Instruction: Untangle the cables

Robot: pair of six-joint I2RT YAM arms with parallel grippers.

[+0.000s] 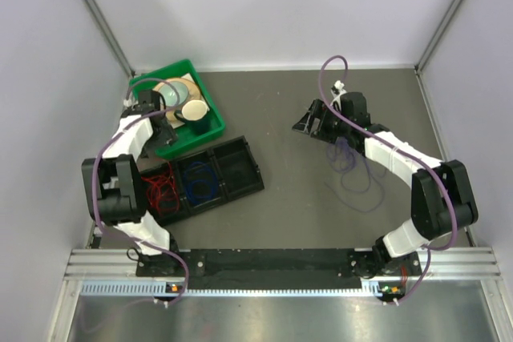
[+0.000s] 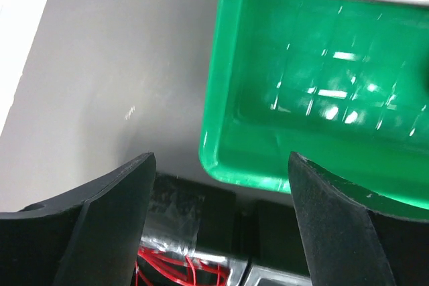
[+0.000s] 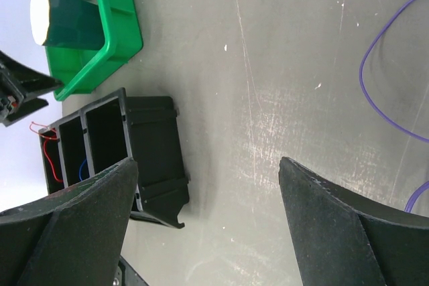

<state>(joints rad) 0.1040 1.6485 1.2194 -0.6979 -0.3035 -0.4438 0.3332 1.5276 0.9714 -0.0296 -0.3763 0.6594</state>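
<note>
A thin purple cable (image 1: 350,167) lies in loose loops on the grey table under my right forearm; part of it shows in the right wrist view (image 3: 362,72). A red cable (image 1: 160,190) is coiled in the left compartment of a black tray (image 1: 258,175), and a blue cable (image 1: 200,184) in the middle one. My left gripper (image 1: 166,132) is open and empty over the near edge of the green bin, with the red cable (image 2: 167,266) just below it. My right gripper (image 1: 306,124) is open and empty above bare table (image 3: 208,165), left of the purple cable.
A green bin (image 1: 210,102) with a mug, a bowl and a plate stands at the back left, against the black tray; both show in the left wrist view (image 2: 301,98) and right wrist view (image 3: 117,25). The tray's right compartment holds nothing. Walls enclose three sides.
</note>
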